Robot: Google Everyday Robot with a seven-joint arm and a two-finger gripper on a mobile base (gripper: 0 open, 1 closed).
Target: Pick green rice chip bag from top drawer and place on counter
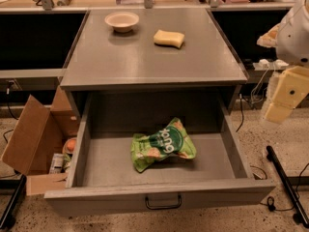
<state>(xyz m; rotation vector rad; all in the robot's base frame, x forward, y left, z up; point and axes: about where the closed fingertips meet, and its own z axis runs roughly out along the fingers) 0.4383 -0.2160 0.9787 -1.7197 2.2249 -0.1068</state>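
**A:** Where is the gripper?

**B:** The pale cream, blocky gripper (282, 100) hangs at the right edge of the view, beside the cabinet and above the speckled stone floor (280, 144); whether it is spread or pressed together I cannot tell; it is well apart from the bag.

**A:** And the bag itself?

**B:** The crinkly bright green rice chip bag (163, 145) with white lettering lies flat on the bottom of the wide grey top drawer (96, 199), near the middle; it touches neither side wall; the drawer stands pulled out, with a thin dark wire handle (163, 202) on its front panel.

**A:** What sits above?

**B:** The smooth grey rectangular counter surface (145, 62) carries a shallow pale pink round bowl (121, 21) near the back left; a yellow rectangular sponge (169, 38) lies to the bowl's right, apart from it.

**A:** Anything on the left?

**B:** A brown cardboard box (29, 139) stands open on the floor just beside the drawer's left wall; small items lie inside, too unclear to name.
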